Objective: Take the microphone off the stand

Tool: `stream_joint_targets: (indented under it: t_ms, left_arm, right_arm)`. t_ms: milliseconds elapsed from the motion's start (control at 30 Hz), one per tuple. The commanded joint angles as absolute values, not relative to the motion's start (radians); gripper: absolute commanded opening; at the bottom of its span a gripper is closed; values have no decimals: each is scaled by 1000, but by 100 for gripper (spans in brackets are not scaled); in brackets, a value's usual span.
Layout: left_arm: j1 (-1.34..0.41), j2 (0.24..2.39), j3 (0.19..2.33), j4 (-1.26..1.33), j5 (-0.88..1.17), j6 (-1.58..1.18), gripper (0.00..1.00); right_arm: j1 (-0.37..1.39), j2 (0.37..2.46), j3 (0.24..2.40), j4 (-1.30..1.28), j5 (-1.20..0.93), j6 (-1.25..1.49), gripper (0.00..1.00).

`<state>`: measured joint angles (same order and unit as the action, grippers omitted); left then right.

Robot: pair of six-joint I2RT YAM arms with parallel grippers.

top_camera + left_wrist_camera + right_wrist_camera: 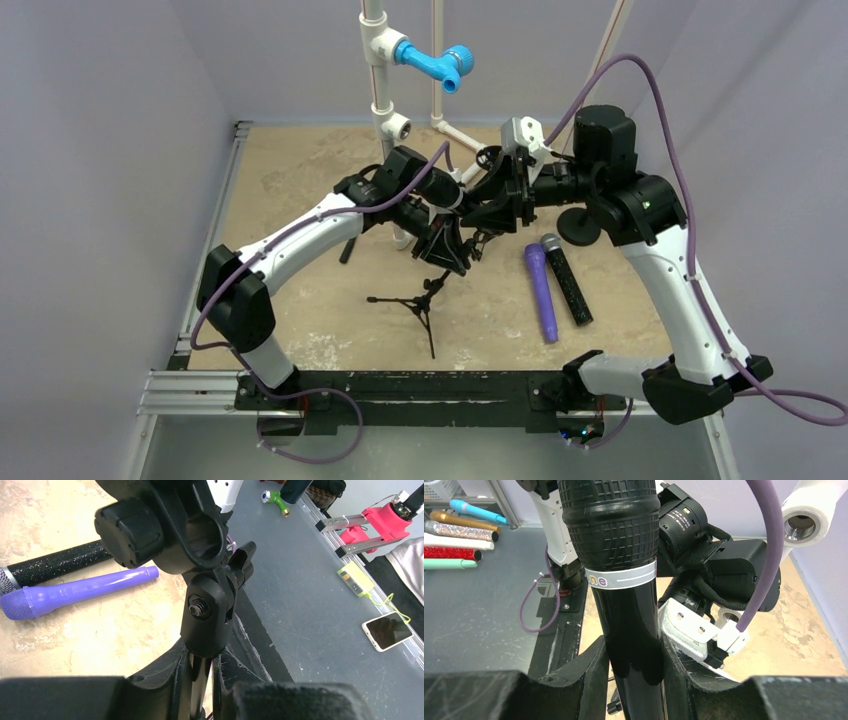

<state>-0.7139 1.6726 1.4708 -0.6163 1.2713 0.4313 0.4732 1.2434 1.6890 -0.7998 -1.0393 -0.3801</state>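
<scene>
My left gripper [200, 682] is clamped on the stand [207, 610] shaft, lower centre, to steady it. My right gripper [634, 667] grips the black microphone [621, 580], centre frame, for pulling. The microphone is still at the clip [172, 555], so I judge the extraction not yet complete.

The microphone [624, 605] is glossy black with a grid-patterned head and a white, purple-lettered band. The stand [207, 605] is black. The table [300, 200] is mottled tan; the pipe fitting [432, 60] bright blue.
</scene>
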Motion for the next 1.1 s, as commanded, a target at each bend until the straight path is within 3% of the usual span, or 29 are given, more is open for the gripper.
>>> stream_joint_targets:
  t_ms: [0,567,1067]
  left_arm:
    - [-725,1719,1502,-636,1134,395,0]
    - [-747,1767,1551,-663,1112,383,0]
    - [-648,1651,1528,-621,1193,373,0]
  right_arm:
    - [515,1247,1722,-705,-1169,-252,0]
    - [574,1249,1703,-720,-1146,-269,0]
    - [469,1105,1587,-765,-1094,-279,0]
